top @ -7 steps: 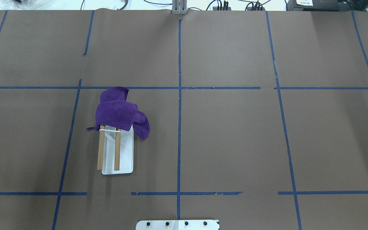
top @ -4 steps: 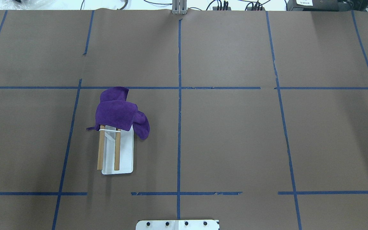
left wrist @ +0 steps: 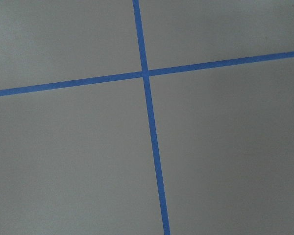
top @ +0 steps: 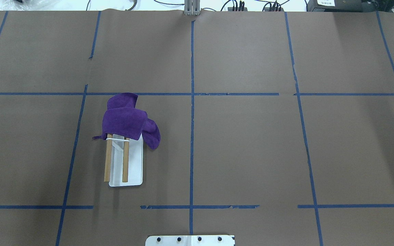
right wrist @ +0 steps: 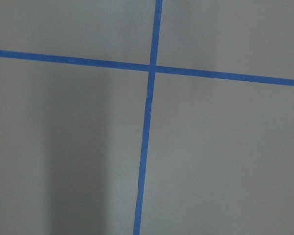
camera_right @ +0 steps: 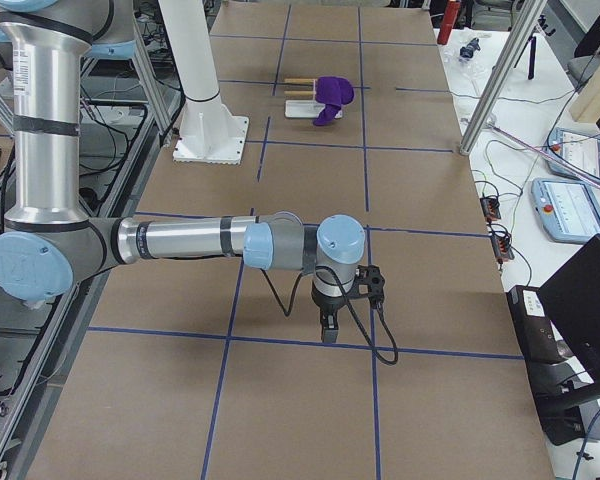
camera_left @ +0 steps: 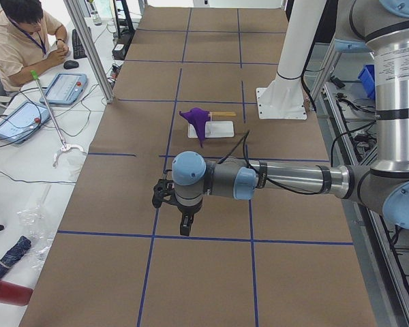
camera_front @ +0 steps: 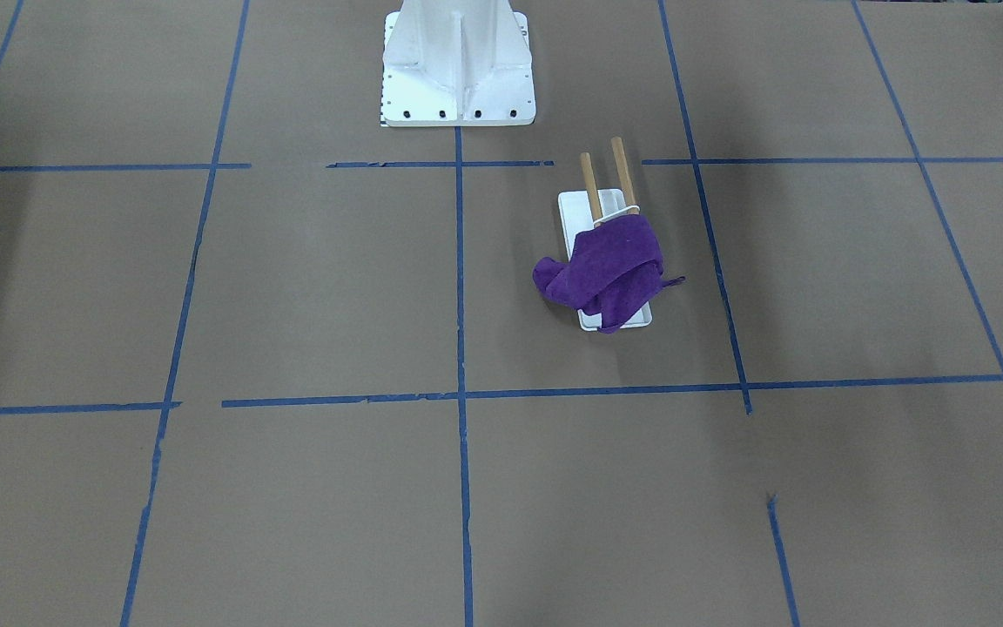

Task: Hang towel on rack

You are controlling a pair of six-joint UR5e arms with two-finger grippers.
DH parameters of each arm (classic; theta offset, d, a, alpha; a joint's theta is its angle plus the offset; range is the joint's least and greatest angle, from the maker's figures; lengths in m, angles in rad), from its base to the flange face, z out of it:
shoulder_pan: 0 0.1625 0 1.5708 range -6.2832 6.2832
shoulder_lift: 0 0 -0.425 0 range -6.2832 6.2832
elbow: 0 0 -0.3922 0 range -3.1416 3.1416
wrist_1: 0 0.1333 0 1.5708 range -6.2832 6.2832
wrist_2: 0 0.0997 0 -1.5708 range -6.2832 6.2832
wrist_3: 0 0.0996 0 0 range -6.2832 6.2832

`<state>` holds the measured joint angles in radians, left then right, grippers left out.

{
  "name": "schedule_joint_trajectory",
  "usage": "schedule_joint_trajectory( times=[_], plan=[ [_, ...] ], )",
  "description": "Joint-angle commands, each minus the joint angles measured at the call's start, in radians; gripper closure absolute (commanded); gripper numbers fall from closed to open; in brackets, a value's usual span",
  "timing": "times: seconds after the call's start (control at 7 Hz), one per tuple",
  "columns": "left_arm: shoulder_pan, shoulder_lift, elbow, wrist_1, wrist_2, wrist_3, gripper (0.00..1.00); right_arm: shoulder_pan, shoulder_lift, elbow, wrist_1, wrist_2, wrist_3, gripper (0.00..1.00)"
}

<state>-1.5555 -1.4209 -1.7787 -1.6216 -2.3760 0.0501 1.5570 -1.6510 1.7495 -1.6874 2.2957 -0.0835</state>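
Observation:
The purple towel (top: 128, 119) is draped over the far ends of the rack's two wooden dowels (top: 125, 160), with one bunched end hanging off the right side of the white base (top: 136, 167). Towel (camera_front: 610, 266) and rack (camera_front: 573, 209) also show in the front view. Neither gripper is near them. My left gripper (camera_left: 184, 228) shows only in the exterior left view, pointing down over the table. My right gripper (camera_right: 327, 328) shows only in the exterior right view, also pointing down. I cannot tell whether either is open or shut. Both wrist views show only brown paper and blue tape.
The white bolted pedestal (camera_front: 458, 61) stands at the table's robot side, a short way from the rack. Brown paper with blue tape lines (top: 192, 136) covers the table. An operator (camera_left: 24, 41) sits beyond the table's far edge with tablets and cables.

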Motion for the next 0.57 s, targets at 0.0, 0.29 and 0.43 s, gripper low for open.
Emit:
schedule_joint_trajectory(
  times=[0.0, 0.29, 0.43],
  plan=[
    [0.0, -0.001, 0.001, -0.003, 0.0, -0.004, 0.0, 0.0, 0.0, 0.001, 0.0, 0.002, 0.001, 0.0],
    [0.0, -0.004, 0.007, -0.004, 0.0, -0.004, 0.0, 0.0, 0.002, 0.001, 0.0, 0.002, 0.001, 0.0],
    [0.0, -0.007, 0.011, -0.004, 0.001, -0.003, 0.0, 0.0, 0.002, 0.001, 0.0, 0.002, 0.001, 0.0]
  ],
)
